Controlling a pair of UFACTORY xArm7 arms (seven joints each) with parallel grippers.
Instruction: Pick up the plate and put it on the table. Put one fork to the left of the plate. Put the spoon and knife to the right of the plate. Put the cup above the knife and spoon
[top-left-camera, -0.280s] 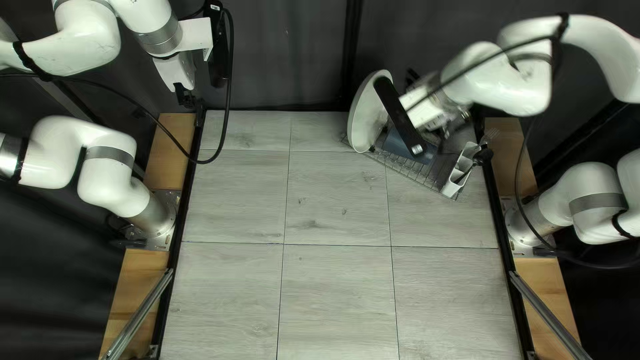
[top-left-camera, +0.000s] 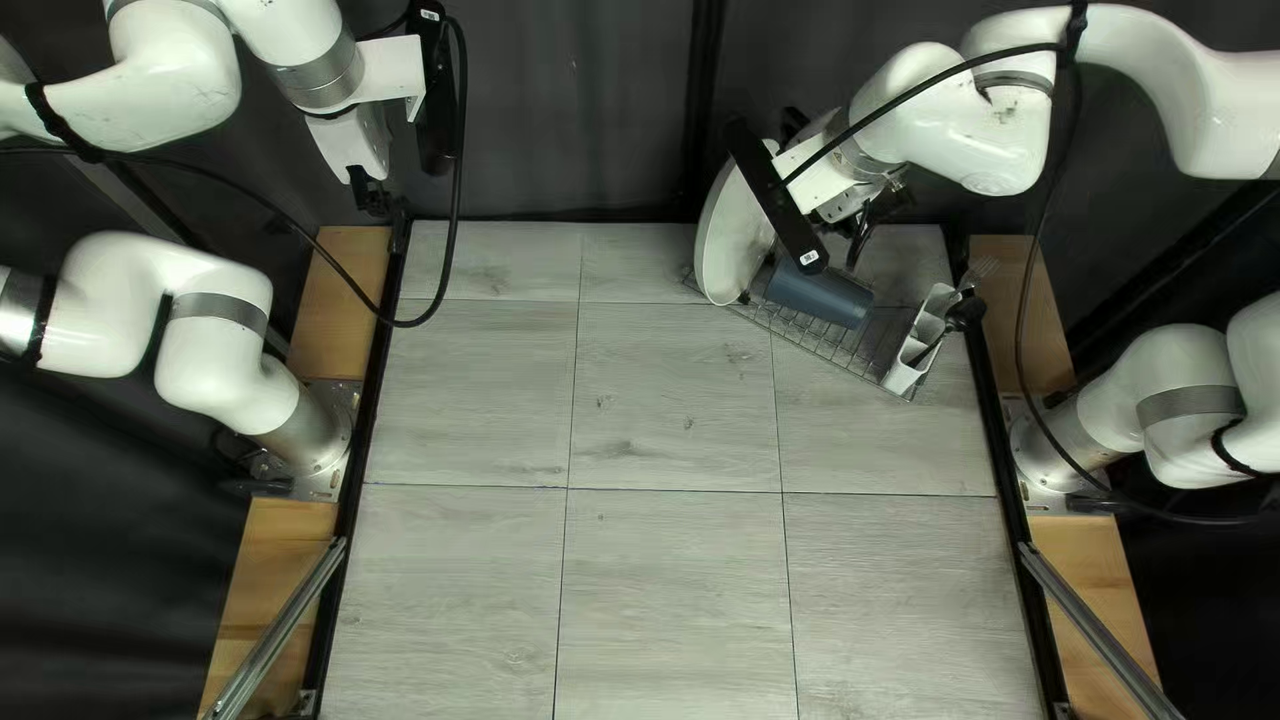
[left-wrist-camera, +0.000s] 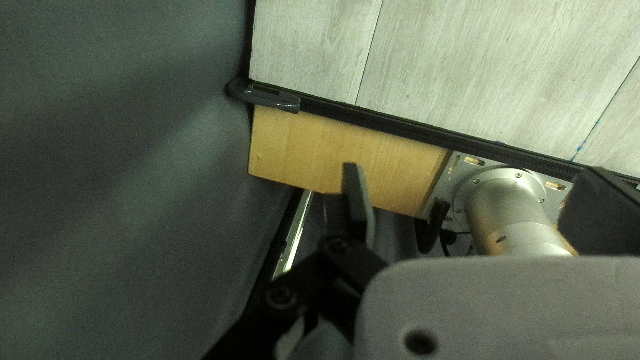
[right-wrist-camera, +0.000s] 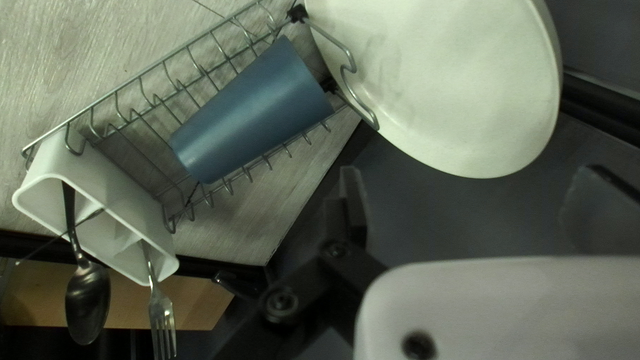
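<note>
Plate (right-wrist-camera: 440,87), on edge at the end of the rack (right-wrist-camera: 165,63), is likely the current pickup. Next, the open right gripper (right-wrist-camera: 472,173) should straddle its rim; the left gripper (left-wrist-camera: 471,168) hangs open.

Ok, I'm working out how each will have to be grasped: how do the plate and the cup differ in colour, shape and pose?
The plate is off-white, while the cup is blue-grey. The plate is broad, flat and round; the cup is a narrow, tapering cylinder. The plate stands on edge, whereas the cup lies on its side. Both are at the wire rack, not yet set out on the table.
</note>
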